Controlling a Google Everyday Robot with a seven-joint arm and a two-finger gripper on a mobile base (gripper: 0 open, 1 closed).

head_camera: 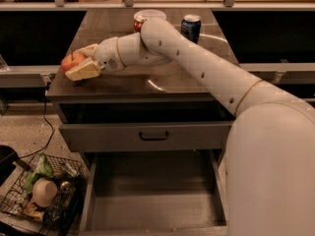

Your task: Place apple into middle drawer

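The apple (pixel 70 61), red-orange, sits between the cream fingers (pixel 82 71) of my gripper (pixel 78 62) at the left edge of the counter top (pixel 128 80). The gripper is shut on the apple, and my white arm reaches to it from the lower right. The middle drawer (pixel 152 208) is pulled out low at the front, with a bare grey floor and thin side walls. Above it is a closed grey drawer front (pixel 147 135) with a dark curved handle.
A blue soda can (pixel 190 26) and a red can in front of a white bowl (pixel 145 17) stand at the back of the counter. A wire basket (pixel 37 193) with mixed items stands on the floor at the lower left. A cable (pixel 43 132) hangs on the left.
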